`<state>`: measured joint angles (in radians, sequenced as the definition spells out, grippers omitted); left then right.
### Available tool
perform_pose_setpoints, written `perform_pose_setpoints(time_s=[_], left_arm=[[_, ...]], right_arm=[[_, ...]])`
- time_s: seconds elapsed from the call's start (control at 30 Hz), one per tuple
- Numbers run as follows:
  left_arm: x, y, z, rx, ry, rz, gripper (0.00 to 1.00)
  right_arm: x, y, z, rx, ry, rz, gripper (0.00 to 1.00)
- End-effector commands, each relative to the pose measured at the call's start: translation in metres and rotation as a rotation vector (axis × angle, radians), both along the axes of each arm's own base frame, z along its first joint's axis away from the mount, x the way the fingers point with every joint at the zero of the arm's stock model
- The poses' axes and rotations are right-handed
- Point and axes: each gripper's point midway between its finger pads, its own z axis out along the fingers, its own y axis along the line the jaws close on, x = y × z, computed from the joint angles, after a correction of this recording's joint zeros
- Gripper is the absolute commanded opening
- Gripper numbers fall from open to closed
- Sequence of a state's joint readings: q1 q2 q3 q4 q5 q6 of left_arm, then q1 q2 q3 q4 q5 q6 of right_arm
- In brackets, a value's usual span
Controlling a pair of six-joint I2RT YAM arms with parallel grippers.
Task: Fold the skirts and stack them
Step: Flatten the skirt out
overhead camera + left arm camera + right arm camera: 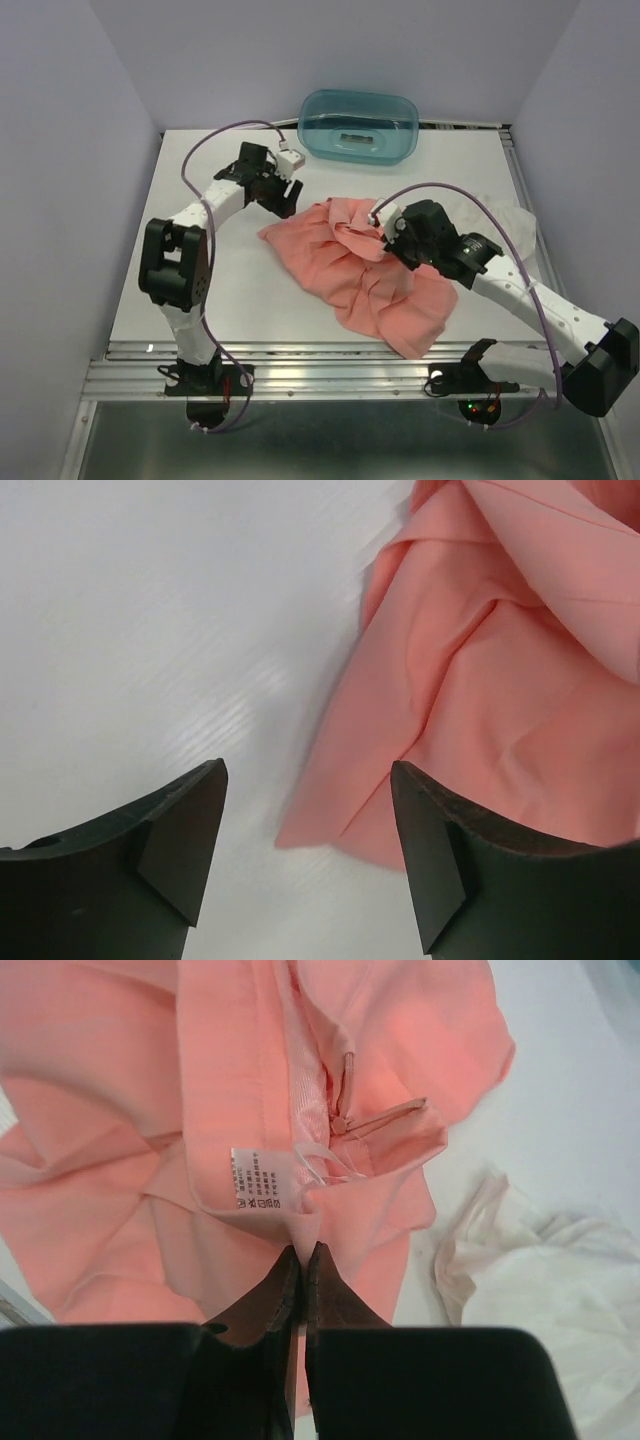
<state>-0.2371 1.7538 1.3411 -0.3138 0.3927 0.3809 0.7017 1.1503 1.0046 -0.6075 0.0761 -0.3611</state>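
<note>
Pinching a fold of the pink skirt [350,275] just below its label [255,1180], the right gripper [302,1256] has its jaws shut tight on the cloth near the middle of the top view. The skirt lies crumpled mid-frame and is not yet flat, so I judge the step in hand to be spreading it out before any fold. The left gripper [307,772] hangs over the table [130,610] at the skirt's upper-left corner, jaws wide apart and holding nothing. In its wrist view the right-hand finger overlaps the cloth's edge. The next move likely calls for it to drop and close on that corner, so both arms can draw the skirt taut. The white skirt [518,222] sits bunched at the right of the top view, partly behind the right arm.
</note>
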Motion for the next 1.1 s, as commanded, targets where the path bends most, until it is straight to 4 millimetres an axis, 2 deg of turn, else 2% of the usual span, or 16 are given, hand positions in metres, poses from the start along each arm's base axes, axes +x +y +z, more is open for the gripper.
perform_pose_setpoints(time_s=[0.0,0.13,0.2,0.23,0.33,0.37,0.4,0.5,0.57,0.67,0.73,0.77,0.83,0.93,0.97,1.07], left_arm=[[-0.01,-0.034,-0.051,0.045,0.12,-0.047,0.78],[-0.022,-0.031,-0.077,0.127,0.158,-0.055,0.76],[-0.029,-0.016,-0.087,0.192,0.164,-0.034,0.61],[-0.037,-0.008,-0.095,0.226,0.18,-0.031,0.45],[-0.056,0.02,-0.1,0.311,0.199,-0.012,0.26],[-0.061,0.031,-0.1,0.324,0.206,0.005,0.01],[-0.071,0.055,-0.097,0.343,0.212,0.04,0.0],[-0.093,0.088,-0.091,0.368,0.226,0.051,0.0],[-0.121,0.108,-0.088,0.429,0.207,-0.001,0.0],[-0.152,0.117,-0.082,0.479,0.152,-0.11,0.01],[-0.161,0.115,-0.069,0.467,0.105,-0.149,0.14],[-0.16,0.113,-0.063,0.461,0.081,-0.155,0.29],[-0.156,0.103,-0.037,0.405,0.0,-0.192,0.36],[-0.133,0.074,0.021,0.277,-0.178,-0.246,0.6],[-0.12,0.064,0.047,0.243,-0.246,-0.255,0.76],[-0.097,0.019,0.078,0.161,-0.302,-0.32,0.76]], right_arm=[[0.001,-0.035,0.001,-0.053,-0.041,-0.107,0.01],[0.001,-0.047,-0.004,-0.097,-0.052,-0.125,0.01],[-0.003,-0.052,-0.01,-0.12,-0.051,-0.115,0.01],[-0.004,-0.055,-0.012,-0.14,-0.057,-0.102,0.01],[-0.01,-0.063,-0.026,-0.187,-0.052,-0.078,0.01],[-0.013,-0.064,-0.029,-0.189,-0.048,-0.07,0.01],[-0.014,-0.062,-0.032,-0.185,-0.044,-0.058,0.01],[-0.015,-0.055,-0.038,-0.169,-0.03,-0.021,0.01],[-0.018,-0.048,-0.047,-0.157,-0.014,0.031,0.01],[-0.029,-0.041,-0.065,-0.151,0.032,0.113,0.01],[-0.046,-0.028,-0.076,-0.115,0.087,0.235,0.01],[-0.051,-0.027,-0.081,-0.113,0.102,0.261,0.01],[-0.064,-0.029,-0.097,-0.145,0.133,0.349,0.01],[-0.084,-0.043,-0.12,-0.207,0.196,0.421,0.01],[-0.087,-0.047,-0.125,-0.229,0.194,0.443,0.01],[-0.089,-0.052,-0.131,-0.253,0.158,0.481,0.01]])
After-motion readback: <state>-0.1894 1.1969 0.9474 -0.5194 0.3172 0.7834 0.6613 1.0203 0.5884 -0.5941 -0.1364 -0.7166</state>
